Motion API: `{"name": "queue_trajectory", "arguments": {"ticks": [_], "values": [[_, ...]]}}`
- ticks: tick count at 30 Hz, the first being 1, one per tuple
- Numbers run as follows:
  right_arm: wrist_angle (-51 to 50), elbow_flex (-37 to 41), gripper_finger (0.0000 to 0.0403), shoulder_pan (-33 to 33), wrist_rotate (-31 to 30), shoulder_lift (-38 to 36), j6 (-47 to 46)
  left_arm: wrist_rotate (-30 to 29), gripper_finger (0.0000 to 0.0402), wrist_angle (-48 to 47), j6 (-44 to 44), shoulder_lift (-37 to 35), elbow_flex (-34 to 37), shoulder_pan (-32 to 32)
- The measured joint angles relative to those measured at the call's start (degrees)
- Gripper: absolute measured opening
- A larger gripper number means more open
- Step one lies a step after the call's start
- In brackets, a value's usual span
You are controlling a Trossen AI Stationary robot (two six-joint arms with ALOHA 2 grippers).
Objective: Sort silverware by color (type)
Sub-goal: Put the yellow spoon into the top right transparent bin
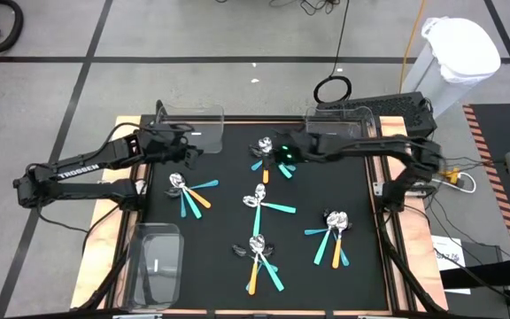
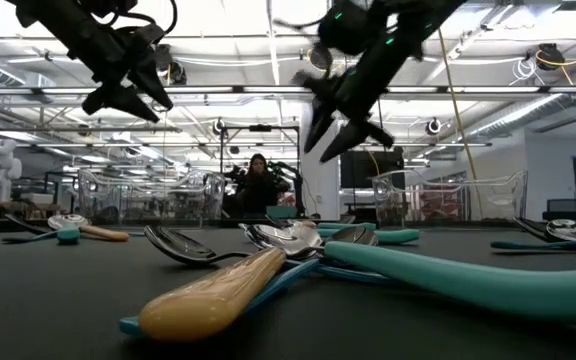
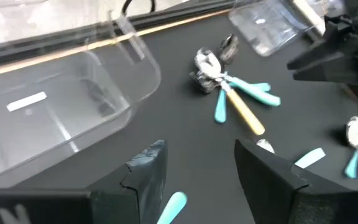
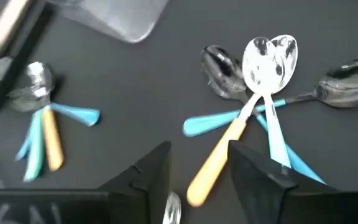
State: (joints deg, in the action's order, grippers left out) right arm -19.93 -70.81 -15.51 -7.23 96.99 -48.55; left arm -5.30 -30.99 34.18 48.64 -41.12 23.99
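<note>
Lying nearest the low camera, an orange-handled spoon [image 2: 223, 290] is crossing a teal-handled utensil [image 2: 468, 278] on the black mat [image 1: 228, 213]. Five silverware clusters are resting on that mat: front centre [image 1: 259, 257], right [image 1: 333, 232], centre [image 1: 262, 202], left [image 1: 187, 192] and far centre [image 1: 266, 155]. The left gripper [image 1: 187, 146] is hovering above the mat with its fingers [image 3: 148, 168] spread and pinching nothing, the left cluster lying just nearer the front than it and the far clear bin [image 1: 190, 124] just beyond. The right gripper [image 1: 277, 152] is hanging just beside the far-centre cluster, fingers [image 4: 151, 168] spread and empty, its orange-handled spoon [image 4: 225, 152] lying below the gap. Another clear bin [image 1: 155, 261] is sitting at the front left.
</note>
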Motion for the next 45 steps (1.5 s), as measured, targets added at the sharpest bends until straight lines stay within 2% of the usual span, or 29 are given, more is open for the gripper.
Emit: {"name": "queue_trajectory", "arguments": {"ticks": [6,10,16,24,30,37,41,45], "values": [[-12.53,-12.68,0.0164,-1.69,0.05,11.64,-0.29,-0.11,0.0190,-5.41,-0.01,0.00,0.00,0.00],[-20.05,-17.96,0.0159,-2.39,0.25,17.09,-0.32,-0.11,0.0190,-8.39,-0.02,0.00,0.01,0.00],[-20.57,-18.93,0.0158,-2.86,5.72,21.07,-1.44,-0.11,0.0190,-9.30,-0.04,0.00,0.04,0.00],[-17.71,-18.99,0.0157,-3.04,5.77,24.65,-1.82,-0.98,0.0190,-9.22,-0.06,0.00,0.04,0.00],[-17.70,-19.10,0.0138,-3.56,5.83,25.35,-0.70,-1.20,0.0190,-9.16,-0.06,0.00,0.04,-0.01],[-18.68,-18.77,0.0045,-3.67,6.03,23.68,2.47,-1.20,0.0190,-9.09,-0.03,0.00,0.04,0.00],[-18.51,-18.75,0.0022,-3.69,8.78,19.99,4.56,-1.14,0.0190,-9.05,-0.01,0.00,0.04,-0.01],[-20.20,-18.77,0.0027,-3.81,9.03,14.91,7.11,-0.56,0.0190,-9.02,-0.01,0.00,0.04,-0.02]]}}
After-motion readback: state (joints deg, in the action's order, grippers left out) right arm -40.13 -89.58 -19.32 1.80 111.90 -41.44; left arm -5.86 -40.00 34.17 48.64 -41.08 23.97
